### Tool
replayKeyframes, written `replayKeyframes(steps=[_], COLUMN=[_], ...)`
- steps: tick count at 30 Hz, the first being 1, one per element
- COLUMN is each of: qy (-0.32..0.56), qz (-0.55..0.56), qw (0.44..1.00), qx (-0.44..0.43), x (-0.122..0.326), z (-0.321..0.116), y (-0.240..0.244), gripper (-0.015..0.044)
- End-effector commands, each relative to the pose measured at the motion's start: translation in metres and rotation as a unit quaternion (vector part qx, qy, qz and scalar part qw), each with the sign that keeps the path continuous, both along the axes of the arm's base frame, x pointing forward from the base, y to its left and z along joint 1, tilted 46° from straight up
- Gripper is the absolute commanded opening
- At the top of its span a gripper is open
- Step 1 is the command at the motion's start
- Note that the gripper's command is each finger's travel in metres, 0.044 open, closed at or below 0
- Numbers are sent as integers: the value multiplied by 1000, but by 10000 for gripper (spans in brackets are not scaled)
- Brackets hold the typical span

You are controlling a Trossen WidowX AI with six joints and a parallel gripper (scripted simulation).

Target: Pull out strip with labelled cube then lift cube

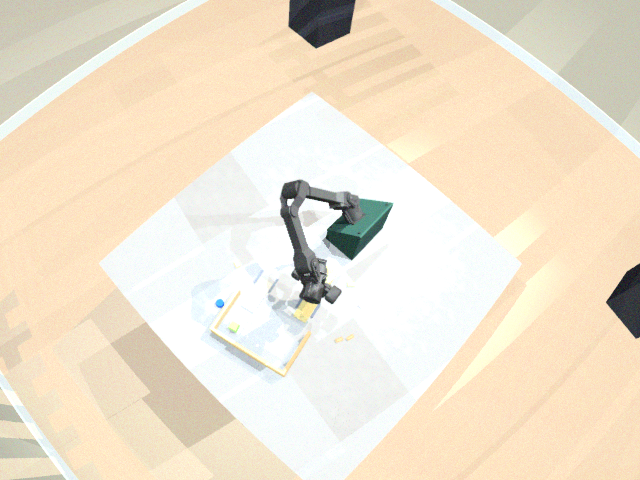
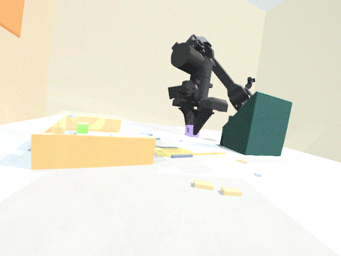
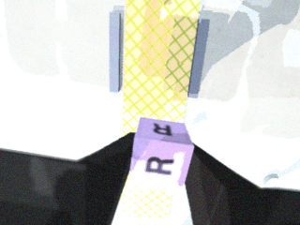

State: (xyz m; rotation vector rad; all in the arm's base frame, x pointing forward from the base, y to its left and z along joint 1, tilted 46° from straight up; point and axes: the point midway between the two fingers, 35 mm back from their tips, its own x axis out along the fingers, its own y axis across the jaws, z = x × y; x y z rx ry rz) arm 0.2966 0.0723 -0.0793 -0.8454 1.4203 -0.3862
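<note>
The labelled cube (image 2: 188, 131) (image 3: 161, 157) is purple with a black R on its faces. My gripper (image 2: 192, 129) (image 3: 158, 142) is shut on it and holds it in the air above the table. A yellow cross-hatched strip (image 1: 306, 311) (image 2: 176, 151) (image 3: 157, 56) lies flat under the gripper, between two blue-grey rails (image 3: 114, 52) (image 3: 199, 58). The strip runs on under the cube in the wrist view. The arm hides the fingertips and the cube in the top view. Other strips cannot be made out clearly there.
A low orange-walled frame (image 1: 248, 352) (image 2: 93, 150) stands beyond the strip, with a green cube (image 1: 234, 327) (image 2: 82, 128) inside its outline. A blue disc (image 1: 219, 303) lies outside. Small tan pieces (image 2: 203, 184) (image 2: 231, 191) lie to one side. The arm stands on a dark green block (image 2: 269, 126).
</note>
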Motion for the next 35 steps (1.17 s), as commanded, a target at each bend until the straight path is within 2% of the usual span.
replayKeyframes(steps=[1,8,35], qy=[-2,-1,-1], qz=[-2,-2,-2], qw=[1000,1000,1000], qx=[4,5,5], x=[-7,-12,-12], z=[2,27,27], y=[-1,24,24], gripper=[0,0,0])
